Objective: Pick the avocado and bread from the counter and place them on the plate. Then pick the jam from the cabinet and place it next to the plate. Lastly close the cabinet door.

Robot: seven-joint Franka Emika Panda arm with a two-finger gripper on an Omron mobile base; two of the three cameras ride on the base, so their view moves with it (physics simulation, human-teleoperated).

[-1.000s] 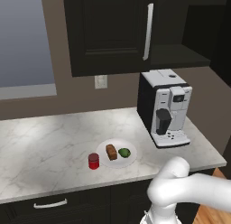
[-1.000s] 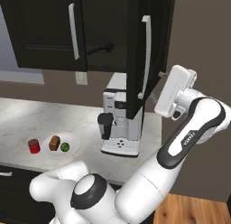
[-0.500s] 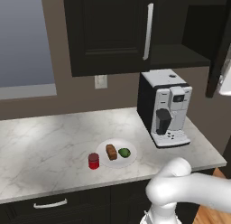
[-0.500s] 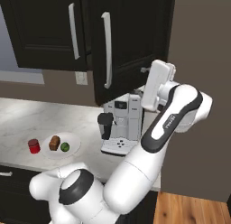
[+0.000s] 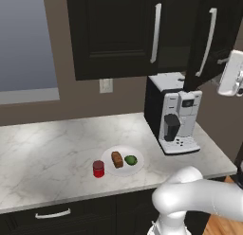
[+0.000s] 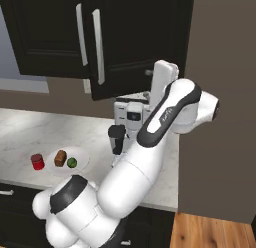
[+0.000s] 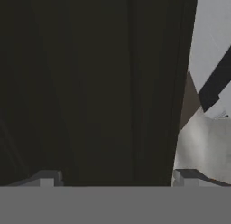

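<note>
While the white arm reaches up high, the hand (image 7: 113, 180) is pressed close to the dark cabinet door (image 5: 209, 40), and its two fingertips (image 7: 45, 178) stand wide apart with nothing between them. That door is partly open, swung out above the coffee machine (image 5: 175, 113), and its long silver handle (image 5: 207, 42) stands upright. Beside it, the other door (image 5: 114, 32) is closed flat.

Down on the white marble table (image 5: 47, 153), the round plate (image 5: 136, 167) holds the brown bread (image 5: 116, 159) and the green avocado (image 5: 130, 159) side by side. The red jam (image 5: 98, 168) stands upright just beside the plate's left edge. From the right base view, the jam (image 6: 37, 161), bread (image 6: 60, 158) and avocado (image 6: 72, 162) sit in a row.
</note>
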